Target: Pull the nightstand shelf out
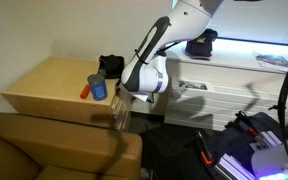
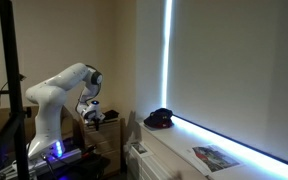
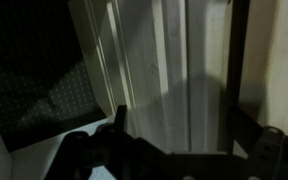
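Observation:
The nightstand (image 1: 49, 85) is a low light tan cabinet at the left in an exterior view. My gripper (image 1: 126, 93) hangs down at its right front corner, below the top. In the wrist view my gripper (image 3: 177, 118) is open, its two dark fingers wide apart. Ridged light tan wood, which looks like the nightstand front, lies between and beyond the fingers. I cannot tell whether the fingers touch it. The shelf is not clearly distinguishable in either exterior view. The arm (image 2: 69, 85) shows bent down in an exterior view.
A blue cup (image 1: 99, 88), a red object (image 1: 86, 91) and a black object (image 1: 111, 67) stand on the nightstand top. A brown leather seat (image 1: 54, 150) is right in front. A white slatted radiator cover under a windowsill with a black cap (image 2: 160, 118) stands beside the arm.

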